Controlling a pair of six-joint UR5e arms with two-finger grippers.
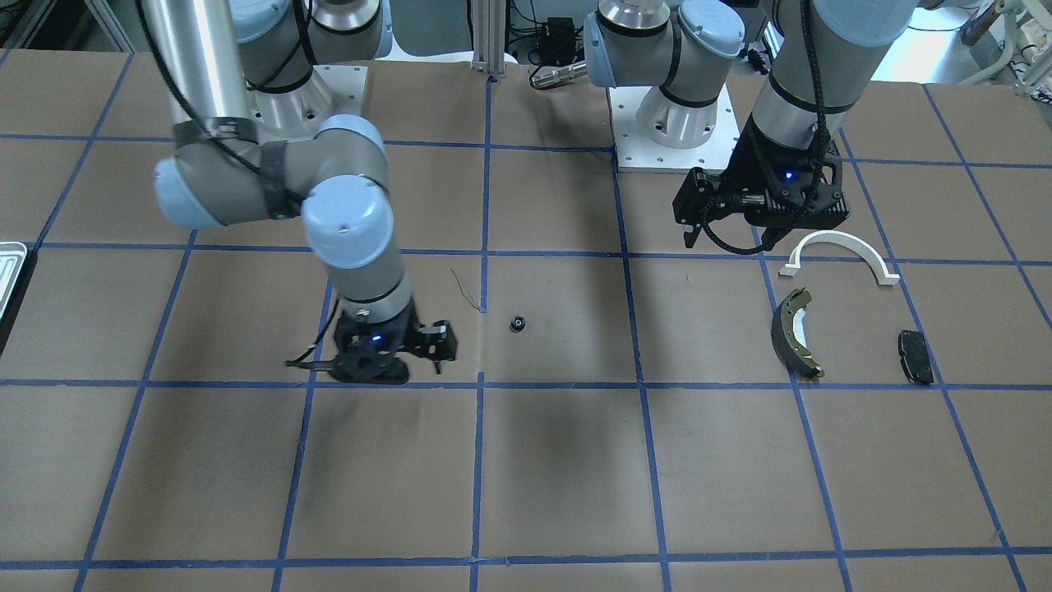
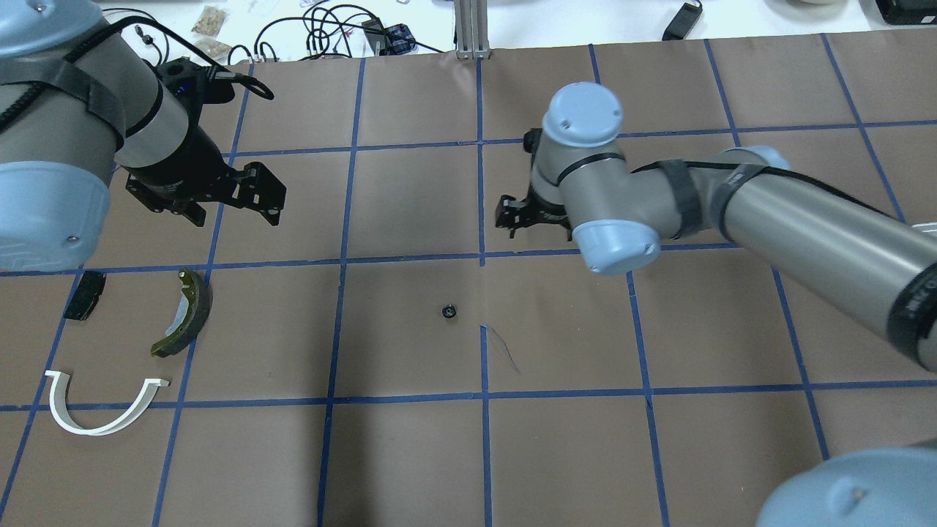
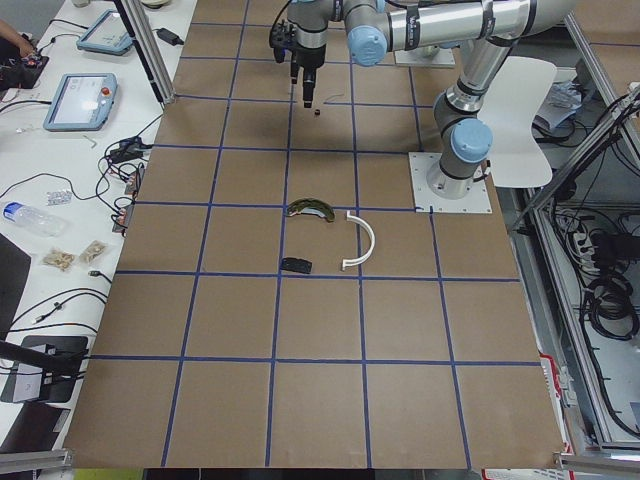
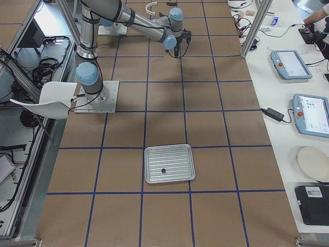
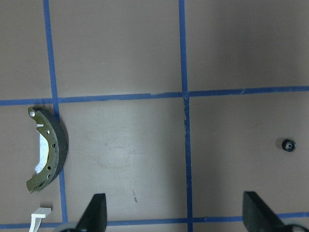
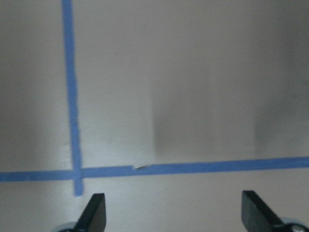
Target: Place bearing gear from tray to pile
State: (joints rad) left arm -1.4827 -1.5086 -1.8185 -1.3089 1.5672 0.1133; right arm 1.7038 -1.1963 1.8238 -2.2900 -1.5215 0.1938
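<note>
A small black bearing gear (image 1: 517,323) lies on the brown table mid-way between the arms; it also shows in the overhead view (image 2: 448,312) and the left wrist view (image 5: 288,144). Another small black part (image 4: 163,170) lies in the silvery ribbed tray (image 4: 177,154). The pile is a white half-ring bracket (image 2: 102,410), an olive brake shoe (image 2: 187,311) and a black pad (image 2: 84,295). My right gripper (image 2: 512,216) is open and empty. My left gripper (image 2: 263,196) is open and empty, above the table beside the pile.
The table is brown paper with a blue tape grid. The tray's corner shows at the left edge of the front view (image 1: 10,271). The arm bases (image 1: 674,123) stand at the table's robot side. Tablets and cables lie on the side bench (image 4: 308,113).
</note>
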